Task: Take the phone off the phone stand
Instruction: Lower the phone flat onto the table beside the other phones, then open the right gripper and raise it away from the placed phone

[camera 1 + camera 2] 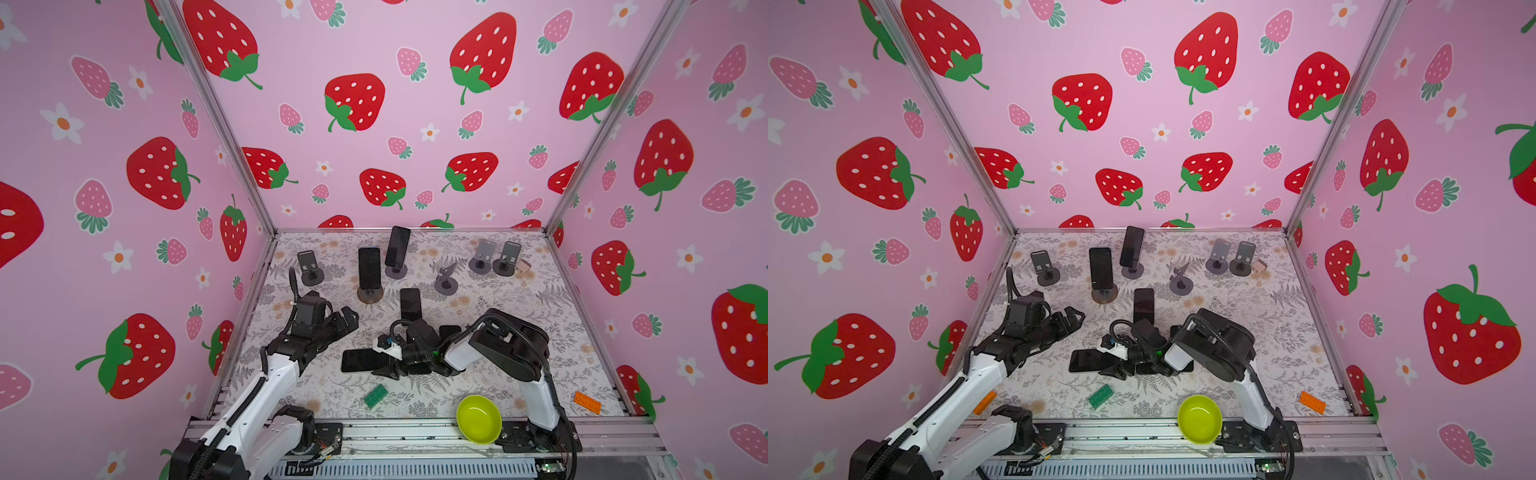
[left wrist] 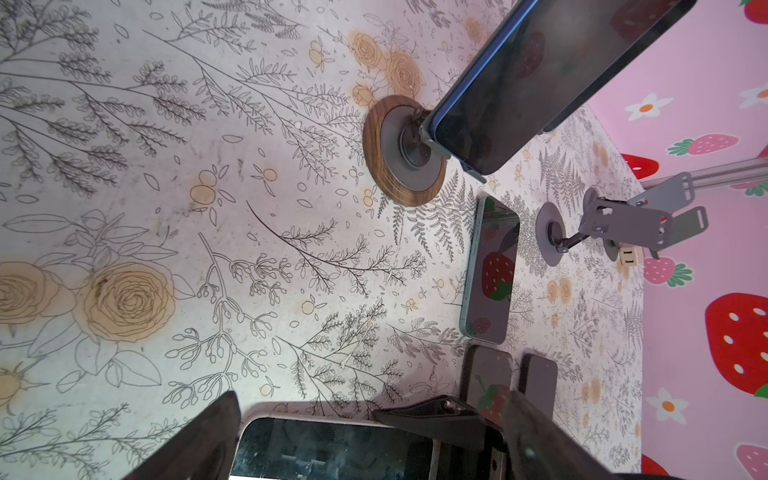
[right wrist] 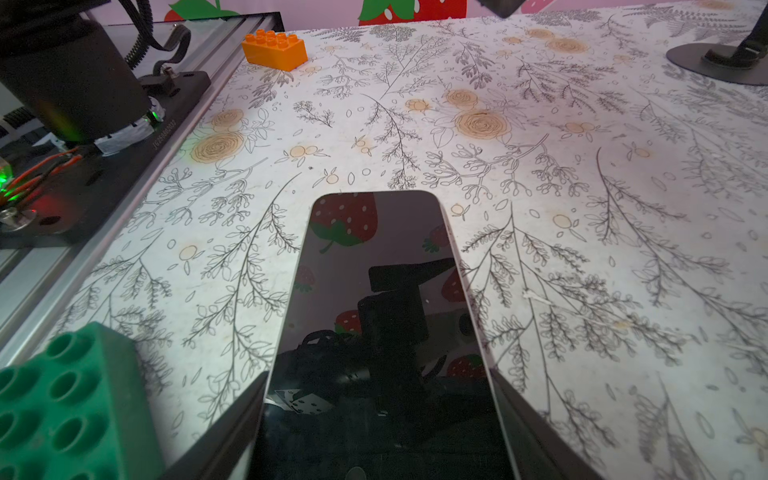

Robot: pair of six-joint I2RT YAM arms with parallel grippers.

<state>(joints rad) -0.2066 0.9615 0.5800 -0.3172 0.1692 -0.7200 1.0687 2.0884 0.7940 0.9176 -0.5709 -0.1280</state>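
Phone (image 1: 359,360) lies flat, screen up, on the flowered table (image 1: 540,332), near the front middle in both top views. Its long axis runs across the table from side to side. The free end points toward the left arm's side, and the other end sits in the right gripper (image 1: 388,370). In the right wrist view the fingers (image 3: 245,415) hug both long edges, a narrow clasp on the phone. The left gripper (image 1: 347,318) hangs spread wide, apart from it and holding nothing. A green brick (image 1: 376,395) lies near, toward the front edge. Farther back, another handset (image 1: 369,268) stands upright on a wood-based stand (image 1: 370,294).
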